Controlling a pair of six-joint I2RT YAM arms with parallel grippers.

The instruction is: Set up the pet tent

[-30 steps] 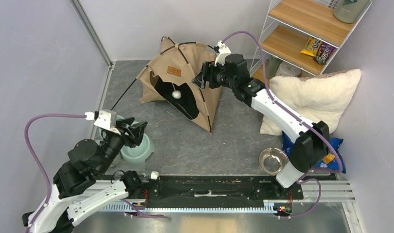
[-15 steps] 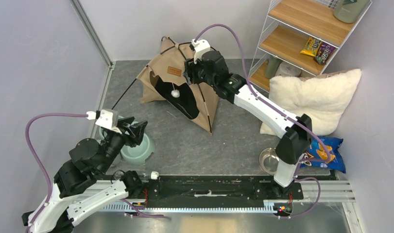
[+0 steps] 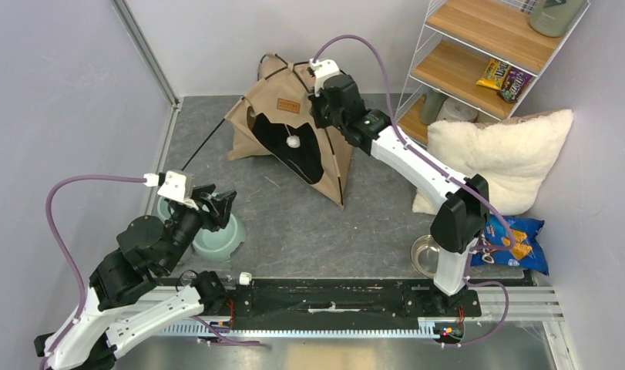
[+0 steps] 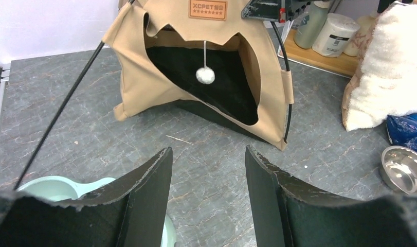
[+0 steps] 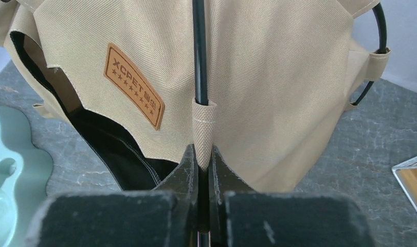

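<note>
Beige against the grey floor, finds the tent (image 3: pixel 328 160) at the far middle, near the back wall, its doorway and dangling white pompom (image 3: pixel 293 142) facing the arms. Pinches a fabric sleeve on the tent's wall with the right gripper (image 5: pixel 203 153), jaws closed tight on the cloth just where a thin black pole (image 5: pixel 198 51) runs into it. Holds the left gripper (image 4: pixel 209 157) well apart from the tent, near a pale green bowl (image 4: pixel 52 186), fingers spread wide with nothing between them.

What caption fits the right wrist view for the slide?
Right tool clamped on a pole sleeve of the pet tent, beside its brown label.
</note>
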